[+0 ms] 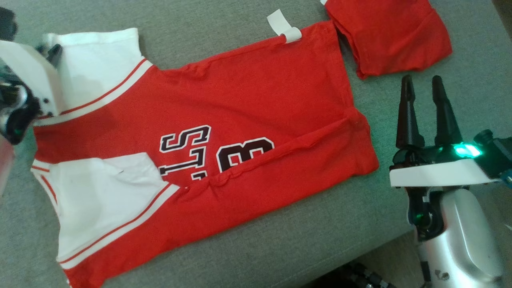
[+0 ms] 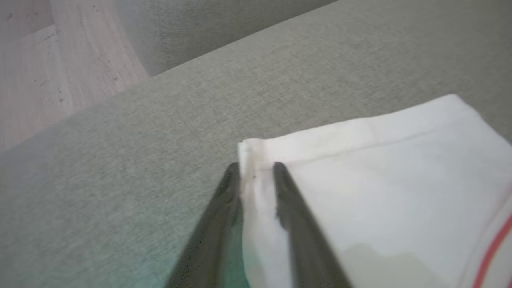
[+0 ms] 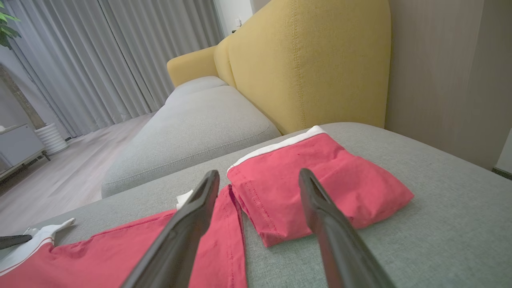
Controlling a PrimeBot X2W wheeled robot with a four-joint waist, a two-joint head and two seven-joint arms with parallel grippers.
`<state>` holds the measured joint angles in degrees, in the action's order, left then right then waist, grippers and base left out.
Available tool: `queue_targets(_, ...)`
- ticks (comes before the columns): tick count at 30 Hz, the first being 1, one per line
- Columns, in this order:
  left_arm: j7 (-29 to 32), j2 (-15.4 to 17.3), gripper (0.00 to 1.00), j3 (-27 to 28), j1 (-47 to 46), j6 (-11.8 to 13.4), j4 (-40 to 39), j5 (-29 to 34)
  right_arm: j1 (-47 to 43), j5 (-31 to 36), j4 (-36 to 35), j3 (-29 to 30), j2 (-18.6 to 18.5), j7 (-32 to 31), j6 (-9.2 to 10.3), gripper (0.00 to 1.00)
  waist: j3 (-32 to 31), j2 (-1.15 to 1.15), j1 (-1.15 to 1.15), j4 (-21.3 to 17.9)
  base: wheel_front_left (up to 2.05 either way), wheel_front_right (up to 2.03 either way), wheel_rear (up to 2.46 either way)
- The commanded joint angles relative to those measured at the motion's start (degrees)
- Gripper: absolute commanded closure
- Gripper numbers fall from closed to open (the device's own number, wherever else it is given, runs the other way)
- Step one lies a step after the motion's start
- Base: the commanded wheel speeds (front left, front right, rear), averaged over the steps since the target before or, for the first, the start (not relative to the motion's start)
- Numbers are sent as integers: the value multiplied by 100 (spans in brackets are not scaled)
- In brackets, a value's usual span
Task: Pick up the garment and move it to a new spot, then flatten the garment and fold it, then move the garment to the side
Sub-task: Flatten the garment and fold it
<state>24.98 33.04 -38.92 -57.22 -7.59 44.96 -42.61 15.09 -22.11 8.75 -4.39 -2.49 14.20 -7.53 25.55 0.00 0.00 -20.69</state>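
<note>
The jersey (image 1: 240,120) lies spread across the middle of the grey cushion (image 1: 200,40), sleeves toward 9 o'clock and hem toward 3 o'clock. It looks flat, so the pick-up, move and flattening seem done. Folding looks under way. The long side at 6 o'clock is turned up over the lower part of the numbers, and the white sleeve at 8 o'clock lies in over the front. The other white sleeve (image 1: 96,64), at 10 o'clock, sticks out past the body.

The left gripper (image 2: 256,168) is at that sleeve's outer corner. Its fingers are narrowed on either side of the hem, but I cannot tell whether they pinch it yet. The right gripper (image 1: 422,79) waits at 3 o'clock, just off the hem, fingers spread and holding nothing. A second red piece (image 1: 392,36), already folded, sits at 1 o'clock.

By my reckoning, what is left is to bring that sleeve and side in, make the crosswise folds, and shift the jersey aside.
</note>
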Motion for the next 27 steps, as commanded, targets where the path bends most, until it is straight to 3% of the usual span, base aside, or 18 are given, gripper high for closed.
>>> queue_targets(1, -71, 268, 100, 79, -138, 10, -136, -66, 120, 17, -140, -27, -39, 54, 4, 0, -24, 0, 0, 52, 0, 0, 0)
queue_targets(6, -552, 255, 100, -44, -139, 10, -198, -93, 150, 175, -52, 48, -39, 21, 4, 0, -176, 0, 0, 184, 0, 0, 0)
queue_targets(11, -1412, 60, 100, -68, -161, 14, -393, -2, 257, 554, -82, 228, -39, -212, 4, 0, -413, 0, 0, 508, 0, 0, 0)
queue_targets(17, -2381, -113, 100, -100, 30, 84, -936, 201, 507, 1118, -144, 217, -49, -984, 4, 0, -625, 0, 0, 1053, 0, 0, 0)
queue_targets(27, -2695, -146, 100, -300, 647, 408, -2105, 370, 1330, 1250, 811, 163, -778, -2427, 4, 0, -742, 0, 0, 1814, 0, 0, 0)
